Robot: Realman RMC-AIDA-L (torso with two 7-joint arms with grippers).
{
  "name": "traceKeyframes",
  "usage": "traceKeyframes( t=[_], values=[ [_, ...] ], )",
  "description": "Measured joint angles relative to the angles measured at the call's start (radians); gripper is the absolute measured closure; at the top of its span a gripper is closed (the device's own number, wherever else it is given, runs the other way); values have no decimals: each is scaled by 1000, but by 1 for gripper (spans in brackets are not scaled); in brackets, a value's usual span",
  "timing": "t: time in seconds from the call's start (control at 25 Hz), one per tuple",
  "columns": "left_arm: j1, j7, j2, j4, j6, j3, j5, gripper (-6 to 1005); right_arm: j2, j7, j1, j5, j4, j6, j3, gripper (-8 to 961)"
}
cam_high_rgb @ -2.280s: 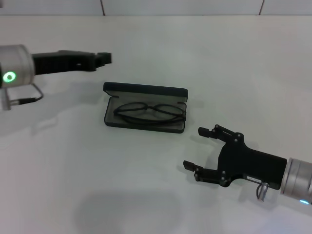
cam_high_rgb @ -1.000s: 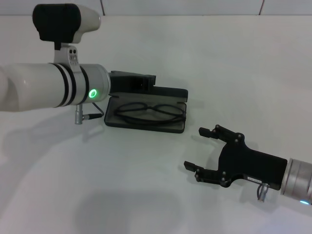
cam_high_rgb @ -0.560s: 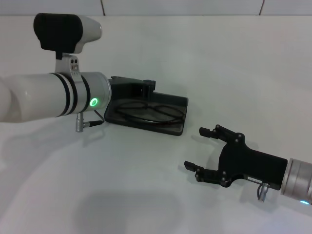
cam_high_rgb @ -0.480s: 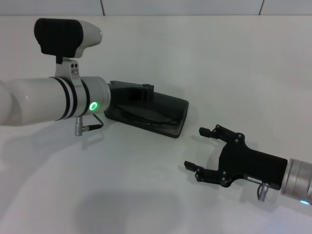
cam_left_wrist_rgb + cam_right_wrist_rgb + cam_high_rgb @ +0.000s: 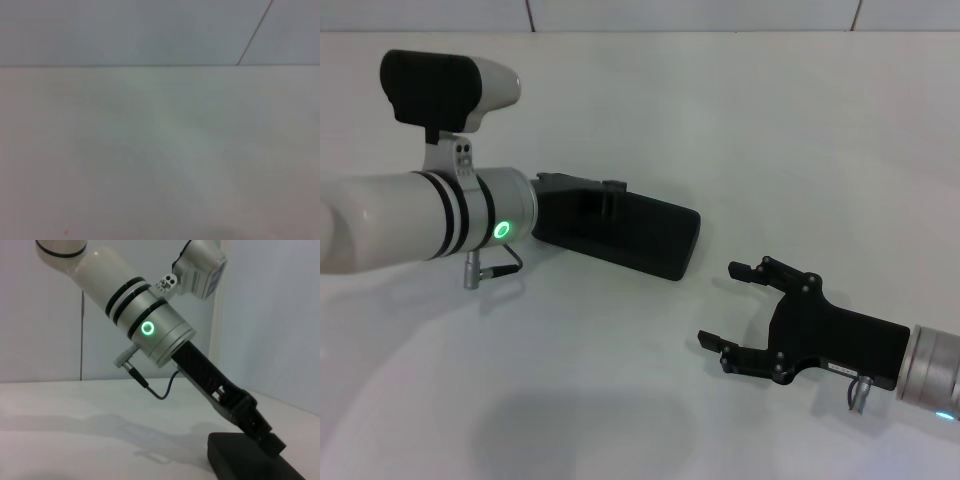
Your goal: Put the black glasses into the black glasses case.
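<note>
The left end effector reaches in from the left and rests on the lid of the case, near the lid's left end; its fingers are together. The case lies shut on the white tabletop, a flat black slab, and in the right wrist view the same end effector presses down on the case. The glasses are out of sight, with nothing of them showing outside the case. To the right of the case and nearer the robot, the right end effector hovers low over the tabletop with its fingers spread wide apart, holding nothing.
</note>
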Motion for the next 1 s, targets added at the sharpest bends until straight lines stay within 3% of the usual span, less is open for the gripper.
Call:
traceKeyframes(
  t=[0.24,0.44,0.64,0.84,1.0],
  values=[
    [11,56,3,73,0,-2,-32,947,0,0,-3,0,0,-6,0,110],
    [25,323,7,65,60,-83,-294,948,-2,4,-4,1,-7,-14,11,110],
    [17,705,8,-79,289,-264,-605,947,-4,11,-7,1,-1,-66,60,110],
    [-9,995,9,-256,571,-451,-706,947,-14,46,-10,-3,0,-105,107,110],
    [-20,1123,13,-343,676,-526,-698,947,-21,50,-10,-8,0,-118,109,110]
  ],
)
